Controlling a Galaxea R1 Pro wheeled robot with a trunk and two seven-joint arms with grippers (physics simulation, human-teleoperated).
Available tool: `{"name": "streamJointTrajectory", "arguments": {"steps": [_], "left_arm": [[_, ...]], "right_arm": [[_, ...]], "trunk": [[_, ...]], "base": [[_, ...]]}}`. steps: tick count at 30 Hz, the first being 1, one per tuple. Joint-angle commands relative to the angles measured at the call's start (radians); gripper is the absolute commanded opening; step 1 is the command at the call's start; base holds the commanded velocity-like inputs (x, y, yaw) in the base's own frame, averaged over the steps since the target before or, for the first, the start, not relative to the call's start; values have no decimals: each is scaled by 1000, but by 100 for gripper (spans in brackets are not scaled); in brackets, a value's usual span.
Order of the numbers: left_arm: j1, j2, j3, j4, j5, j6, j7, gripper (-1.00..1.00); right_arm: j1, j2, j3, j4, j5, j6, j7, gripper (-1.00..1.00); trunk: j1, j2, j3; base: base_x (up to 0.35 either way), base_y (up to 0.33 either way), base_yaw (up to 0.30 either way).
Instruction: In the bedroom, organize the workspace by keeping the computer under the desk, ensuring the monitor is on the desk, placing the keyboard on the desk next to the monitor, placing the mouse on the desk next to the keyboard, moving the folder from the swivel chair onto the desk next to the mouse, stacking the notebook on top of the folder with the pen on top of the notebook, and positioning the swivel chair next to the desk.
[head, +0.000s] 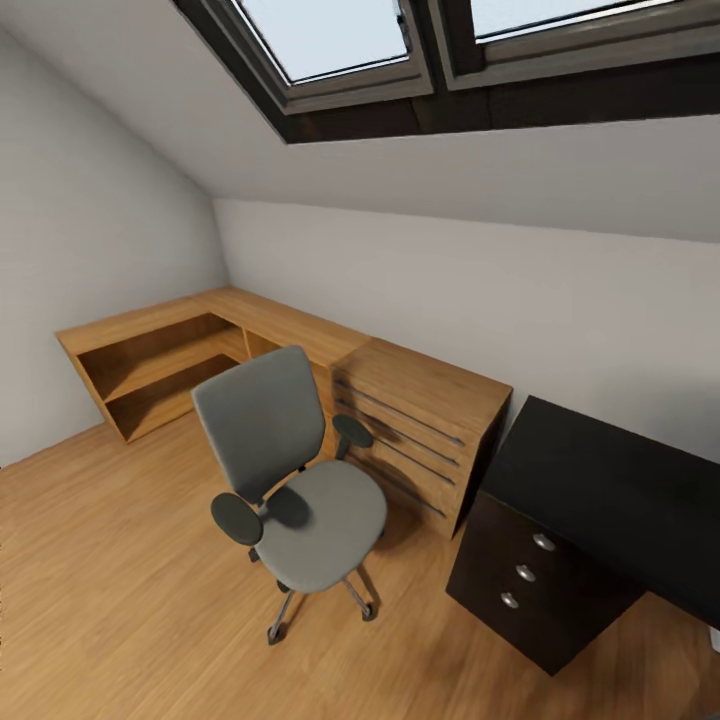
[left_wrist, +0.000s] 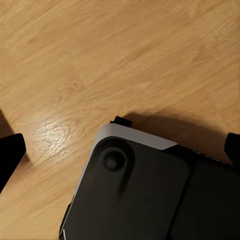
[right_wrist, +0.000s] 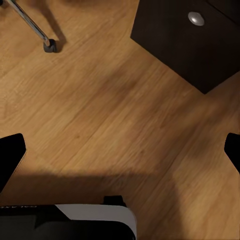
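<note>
The grey swivel chair (head: 290, 470) stands on the wood floor in the middle of the head view, its seat bare. One corner of the black desk (head: 610, 480) shows at the right, bare on the visible part, with its dark drawer pedestal (head: 530, 575) below. My left gripper (left_wrist: 120, 150) hangs open over the floor, above my own dark base (left_wrist: 140, 195). My right gripper (right_wrist: 120, 150) is open over the floor between a chair caster (right_wrist: 49, 46) and the pedestal (right_wrist: 190, 35). The computer, monitor, keyboard, mouse, folder, notebook and pen are out of view.
A light wood cabinet (head: 420, 430) with bar handles sits between the chair and the desk, against the wall. A low wood shelf unit (head: 160, 360) runs along the far left corner. The ceiling slopes down with skylights (head: 330, 40) above. Open floor lies in front of the chair.
</note>
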Motion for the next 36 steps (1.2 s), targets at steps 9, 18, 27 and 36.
{"name": "streamJointTrajectory", "arguments": {"steps": [9,18,27,36], "left_arm": [[-1,1,-8,-2,6,-3,6,100],[-1,0,-11,-2,3,-4,6,100],[-1,-1,-13,-2,2,-4,6,100],[-1,-1,-13,-2,2,-4,6,100]], "right_arm": [[-1,1,8,1,-2,-8,-9,100],[-1,3,9,10,-3,-8,-9,100],[-1,4,10,14,-2,-11,-9,100],[-1,5,10,11,-3,-12,-9,100]], "trunk": [[1,-2,13],[1,-2,27],[1,-2,42],[1,-2,53]], "base": [[0,246,0],[0,56,0],[0,3,23],[0,0,48]]}}
